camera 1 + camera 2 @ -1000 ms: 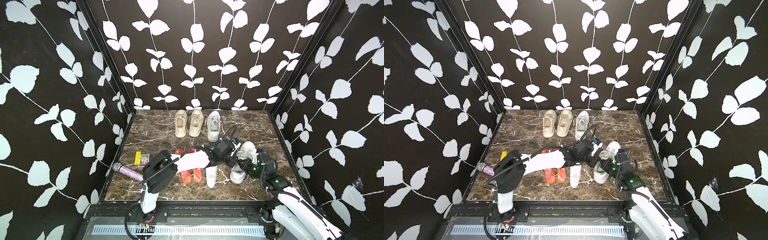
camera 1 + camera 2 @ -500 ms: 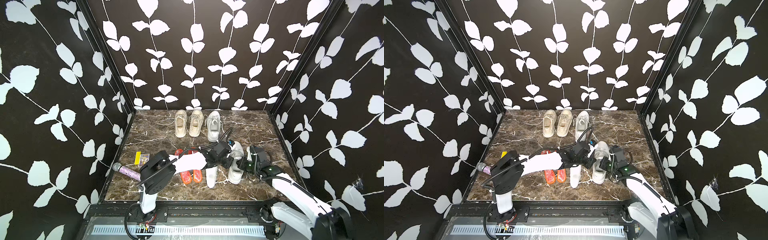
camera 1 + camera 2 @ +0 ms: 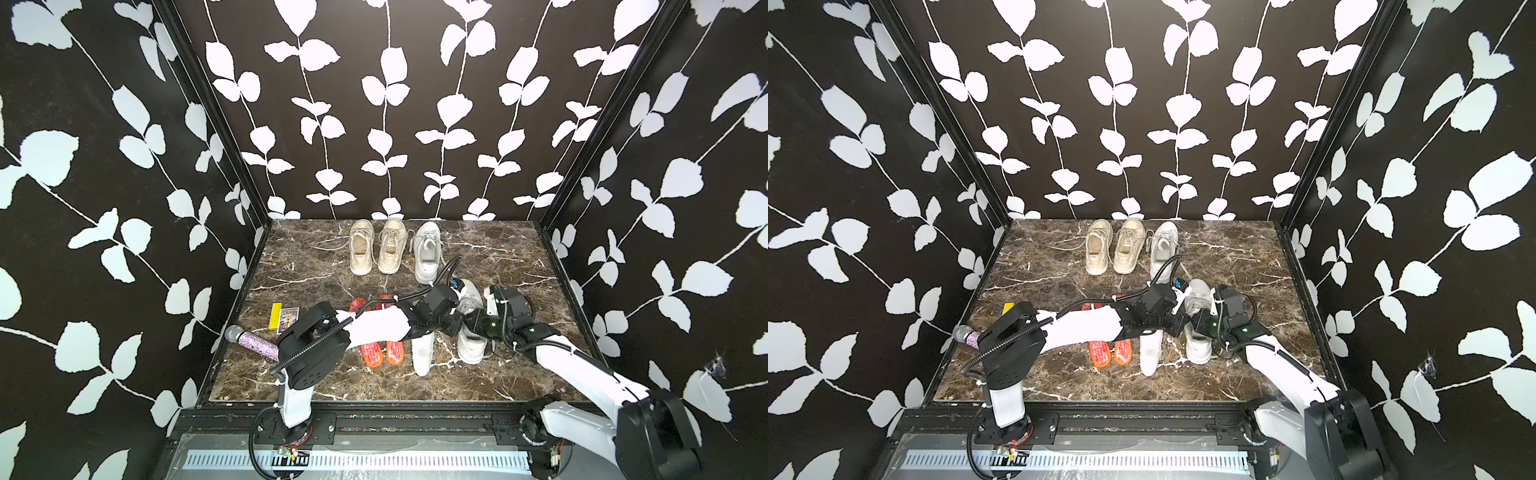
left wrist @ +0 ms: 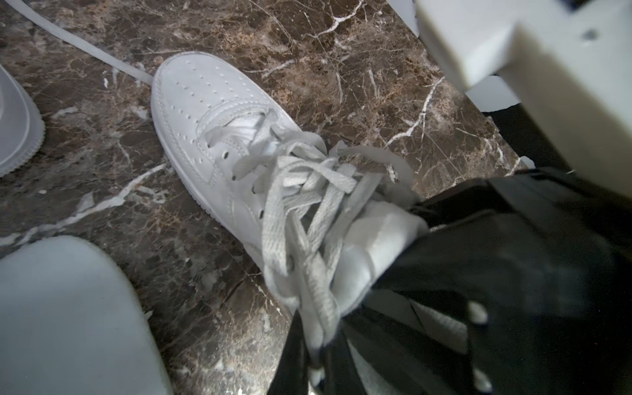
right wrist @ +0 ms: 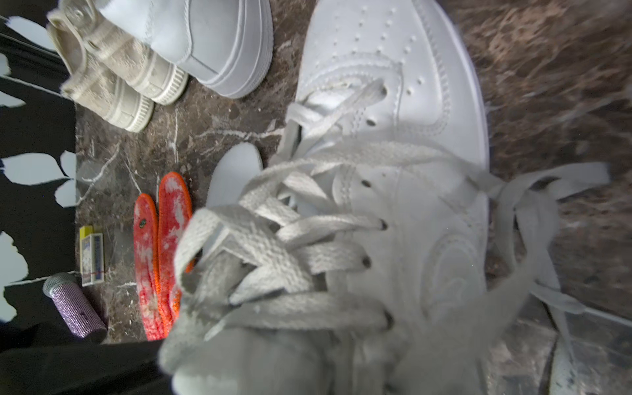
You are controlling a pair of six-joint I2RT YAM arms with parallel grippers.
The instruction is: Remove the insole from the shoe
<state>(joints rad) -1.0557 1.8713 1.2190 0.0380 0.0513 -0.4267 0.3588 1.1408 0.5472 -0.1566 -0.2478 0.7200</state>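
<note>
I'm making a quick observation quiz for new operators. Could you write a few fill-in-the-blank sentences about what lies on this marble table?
1. Beside the white insole lie two ___ insoles.
2. The row of shoes at the back of the table holds ___ shoes.
3. The microphone has a glittery ___ handle.

Missing words: orange; three; purple.

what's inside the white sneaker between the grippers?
Only tangled laces show atop the white sneaker. The two grippers cover the front of its opening, so any insole inside cannot be clearly seen.
</note>
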